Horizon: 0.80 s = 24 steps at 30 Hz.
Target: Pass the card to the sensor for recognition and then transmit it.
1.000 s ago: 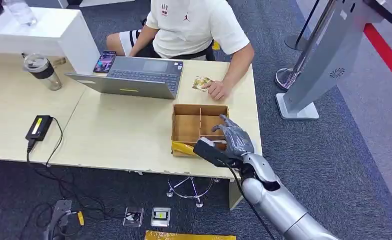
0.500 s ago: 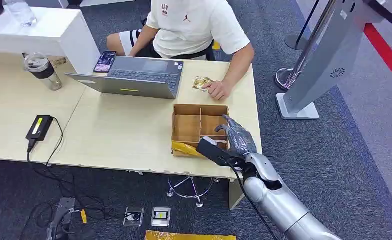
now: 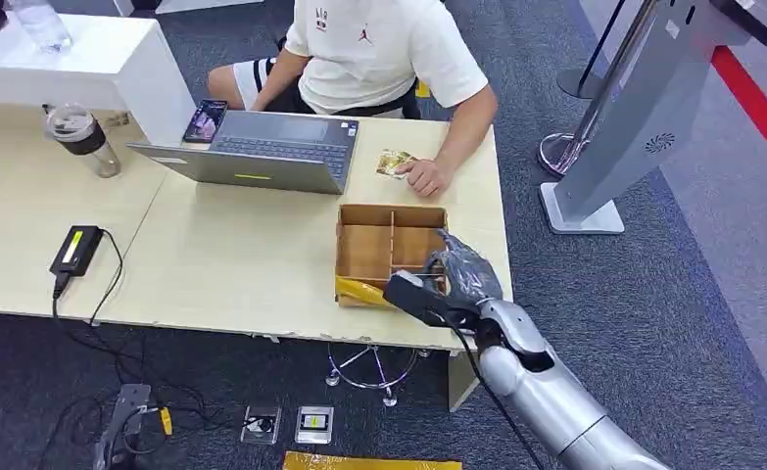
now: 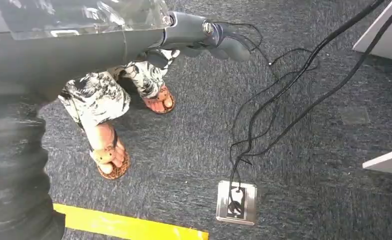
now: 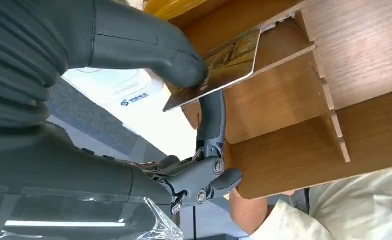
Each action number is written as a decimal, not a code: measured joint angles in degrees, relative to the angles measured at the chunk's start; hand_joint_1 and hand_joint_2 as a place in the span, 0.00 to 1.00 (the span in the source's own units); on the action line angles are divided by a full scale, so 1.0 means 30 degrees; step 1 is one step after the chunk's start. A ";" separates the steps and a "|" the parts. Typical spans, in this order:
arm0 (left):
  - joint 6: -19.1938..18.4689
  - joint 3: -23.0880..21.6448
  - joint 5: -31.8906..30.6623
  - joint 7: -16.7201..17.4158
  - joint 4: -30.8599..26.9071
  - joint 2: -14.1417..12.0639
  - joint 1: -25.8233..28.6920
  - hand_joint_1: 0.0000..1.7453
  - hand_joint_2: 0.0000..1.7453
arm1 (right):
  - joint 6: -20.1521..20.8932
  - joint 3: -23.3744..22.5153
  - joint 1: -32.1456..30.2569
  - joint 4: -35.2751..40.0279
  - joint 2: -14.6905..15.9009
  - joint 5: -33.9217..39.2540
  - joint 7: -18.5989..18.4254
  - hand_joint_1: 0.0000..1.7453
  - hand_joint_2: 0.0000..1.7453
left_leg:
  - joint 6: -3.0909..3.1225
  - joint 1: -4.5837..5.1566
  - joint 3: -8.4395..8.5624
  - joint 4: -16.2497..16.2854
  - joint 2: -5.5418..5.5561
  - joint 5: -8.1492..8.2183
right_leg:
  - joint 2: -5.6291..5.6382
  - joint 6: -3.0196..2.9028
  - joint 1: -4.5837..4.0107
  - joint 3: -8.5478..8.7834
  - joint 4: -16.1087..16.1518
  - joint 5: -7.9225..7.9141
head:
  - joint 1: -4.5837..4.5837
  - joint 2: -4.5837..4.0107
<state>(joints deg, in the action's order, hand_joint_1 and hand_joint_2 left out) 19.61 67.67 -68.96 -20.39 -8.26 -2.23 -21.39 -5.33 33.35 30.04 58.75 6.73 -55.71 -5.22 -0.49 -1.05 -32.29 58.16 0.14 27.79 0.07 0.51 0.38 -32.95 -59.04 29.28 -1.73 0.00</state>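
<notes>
Grip check first. Pinched between thumb and fingers [image 5: 211, 117] of right hand [image 3: 462, 276]: card [image 5: 219, 67], held by one end, free end reaching over a compartment at the near right corner of wooden box [image 3: 364, 240]. Cannot tell from either view whether the free end touches a divider.

Recommended handling for the step in hand, judged as lifting the card out of the box:

1. Hold pinch pressure steady. Judged thin and smooth, so likely to slide or pivot under a loose hold.
2. Raise straight up, away from the box floor, until clear of dividers and outer wall. Avoid sideways travel before that point; risks catching an edge on a slat and twisting the card out of the pinch.
3. Avoid dragging the box across the tabletop [image 3: 232, 264]; looks light enough to shift at the slightest snag.
4. Once clear, carry toward small white device on the tabletop, just by the box's near right corner, taken here as the sensor. Present the flat face, not the edge.
5. Stay clear of person's hand [image 3: 424, 176], resting near the far edge of the tabletop beside a second card [image 3: 394, 162].

Left hand [image 4: 219, 40]: hanging above carpet and cables, holding nothing; open.
</notes>
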 joint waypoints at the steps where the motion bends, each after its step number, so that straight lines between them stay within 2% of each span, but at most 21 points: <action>1: 0.0007 0.0000 0.0014 0.0014 0.0000 0.0000 -0.0003 0.00 1.00 | 0.0022 -0.0015 0.0003 0.0000 0.0000 -0.0043 0.0000 0.93 1.00 | 0.0000 0.0000 -0.0001 0.0000 0.0000 0.0000 | 0.0000 0.0000 0.0000 0.0000 0.0000 0.0000 | -0.0007 0.0000; 3: 0.0007 -0.0007 0.0066 0.0014 0.0000 0.0007 -0.0005 0.00 1.00 | 0.0066 -0.0080 0.0003 0.0000 0.0000 -0.0131 0.0007 0.95 1.00 | 0.0000 0.0000 -0.0001 0.0000 0.0000 0.0000 | 0.0000 0.0000 0.0000 -0.0001 0.0001 0.0000 | 0.0000 0.0000; 4: 0.0007 -0.0007 0.0088 0.0022 0.0000 0.0007 -0.0006 0.00 1.00 | 0.0073 -0.0102 0.0008 0.0000 0.0000 -0.0146 0.0007 0.92 1.00 | 0.0000 0.0000 -0.0002 0.0000 0.0000 0.0000 | 0.0000 0.0000 0.0000 0.0000 0.0001 0.0000 | -0.0007 0.0000; 8: -0.0007 -0.0007 0.0153 0.0044 -0.0007 0.0000 -0.0012 0.00 1.00 | 0.0116 -0.0248 0.0010 0.0000 0.0000 -0.0277 0.0029 0.91 1.00 | 0.0000 0.0000 -0.0002 0.0000 0.0001 0.0000 | -0.0001 0.0000 0.0000 0.0001 0.0001 0.0000 | 0.0000 0.0000; 12: -0.0014 -0.0007 0.0189 0.0058 -0.0051 0.0007 -0.0013 0.00 1.00 | 0.0088 -0.0291 0.0028 0.0000 0.0000 -0.0364 0.0051 0.95 1.00 | 0.0000 0.0000 -0.0002 0.0000 0.0001 0.0000 | -0.0001 0.0000 0.0000 0.0001 0.0001 0.0000 | 0.0000 0.0000; 13: -0.0007 -0.0015 0.0189 0.0058 -0.0066 0.0007 -0.0019 0.00 1.00 | 0.0043 -0.0306 0.0029 0.0000 0.0000 -0.0415 0.0087 1.00 1.00 | 0.0000 0.0000 -0.0001 0.0000 0.0001 0.0000 | -0.0001 0.0000 0.0000 0.0002 0.0000 0.0000 | 0.0000 0.0000; 17: 0.0007 -0.0029 0.0394 0.0065 -0.0095 0.0007 -0.0018 0.00 1.00 | -0.0526 -0.0474 0.0031 0.0110 0.0007 -0.0400 0.0416 1.00 1.00 | 0.0000 0.0000 -0.0003 0.0000 0.0002 0.0000 | -0.0002 0.0000 0.0000 0.0001 0.0000 0.0000 | 0.0000 0.0000; 20: 0.0102 -0.0182 0.0626 0.0065 -0.0102 0.0007 -0.0004 0.00 1.00 | -0.0918 -0.0961 0.0049 0.1069 0.0007 0.0108 0.0452 1.00 1.00 | 0.0000 0.0000 -0.0002 0.0001 0.0002 0.0000 | -0.0002 0.0001 0.0001 0.0003 -0.0001 -0.0001 | -0.0007 0.0000; 24: 0.0204 -0.0240 0.0853 0.0058 -0.0102 0.0014 0.0037 0.00 1.00 | -0.0780 -0.1638 0.0155 0.3066 0.0036 0.0743 0.0262 1.00 1.00 | 0.0000 0.0000 -0.0001 0.0001 0.0001 0.0000 | -0.0001 0.0001 0.0000 0.0000 0.0001 -0.0001 | 0.0000 0.0000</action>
<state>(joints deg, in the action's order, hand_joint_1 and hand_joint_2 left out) 20.22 66.95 -66.40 -20.22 -8.57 -2.19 -21.28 -7.67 28.44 30.50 67.95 6.84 -53.48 -4.44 -0.49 -1.05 -32.30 58.16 0.14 27.79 0.06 0.51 0.38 -32.95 -59.04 29.27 -1.73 0.00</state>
